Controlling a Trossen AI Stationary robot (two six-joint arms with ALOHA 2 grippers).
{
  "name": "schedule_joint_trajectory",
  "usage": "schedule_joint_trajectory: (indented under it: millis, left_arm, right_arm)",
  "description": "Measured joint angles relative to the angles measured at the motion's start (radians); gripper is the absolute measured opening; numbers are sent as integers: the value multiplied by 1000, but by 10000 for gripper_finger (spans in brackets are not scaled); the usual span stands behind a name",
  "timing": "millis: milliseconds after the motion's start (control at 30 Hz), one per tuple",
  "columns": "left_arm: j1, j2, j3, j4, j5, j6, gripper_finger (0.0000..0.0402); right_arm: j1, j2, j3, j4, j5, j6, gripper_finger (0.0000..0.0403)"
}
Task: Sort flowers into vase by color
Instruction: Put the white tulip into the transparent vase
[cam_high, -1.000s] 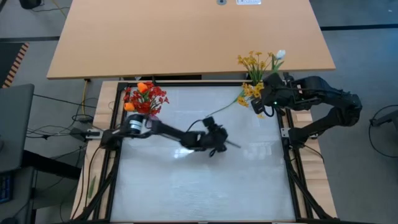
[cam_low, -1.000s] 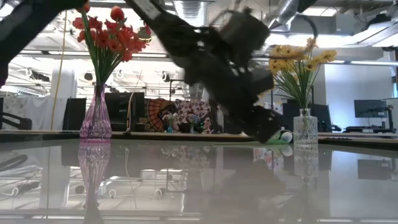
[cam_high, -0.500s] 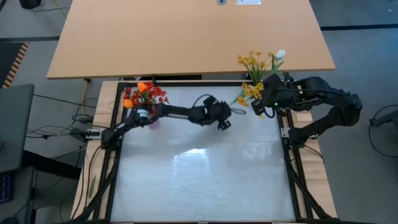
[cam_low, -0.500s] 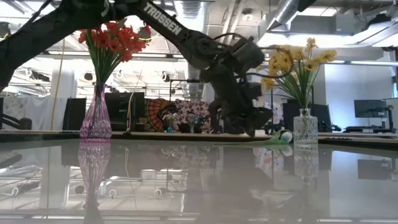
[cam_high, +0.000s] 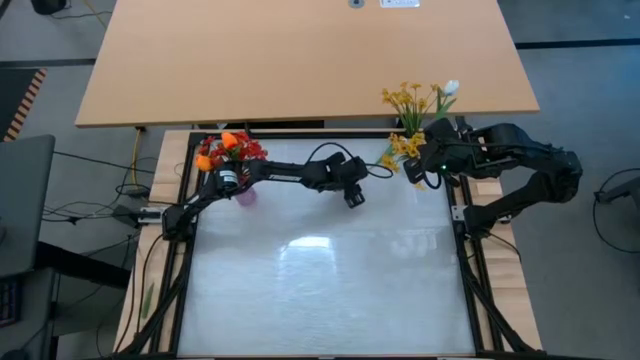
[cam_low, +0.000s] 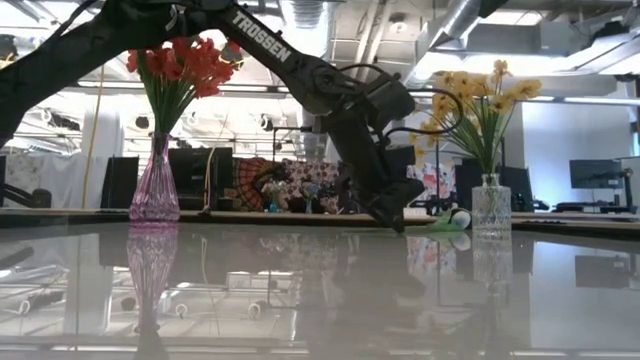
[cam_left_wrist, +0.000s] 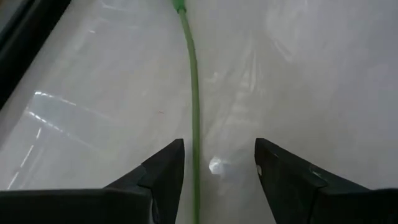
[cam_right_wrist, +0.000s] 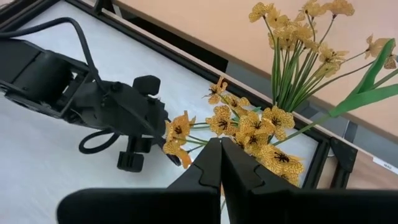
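The left end effector (cam_left_wrist: 219, 163) hangs released astride a green stem (cam_left_wrist: 193, 93) on the bench (cam_high: 320, 290); the right end effector (cam_right_wrist: 221, 163) is clenched near yellow flowers (cam_right_wrist: 249, 127).

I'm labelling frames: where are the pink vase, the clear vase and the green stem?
pink vase (cam_low: 154, 195), low view, its belly.
clear vase (cam_low: 490, 210), low view, its glass body.
green stem (cam_left_wrist: 193, 93), left wrist view, mid-length.

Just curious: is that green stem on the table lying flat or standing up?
Lying flat: the green stem runs along the table between the left end effector fingers.
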Motion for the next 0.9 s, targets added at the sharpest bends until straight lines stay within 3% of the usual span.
schedule_joint_trajectory:
  millis: [133,400,500,900]
  left_arm:
    - [3,0,20,-44,25,43,185]
    - [92,2,66,-66,333,11,179]
    - [115,8,79,-65,399,-12,172]
    - [89,24,78,-106,311,95,105]
  right_arm:
    - [0,0,0,8,0,5,30]
    - [0,0,0,17,-27,8,31]
    - [0,0,0,25,-43,5,31]
    - [10,0,0,29,-78,-22,31]
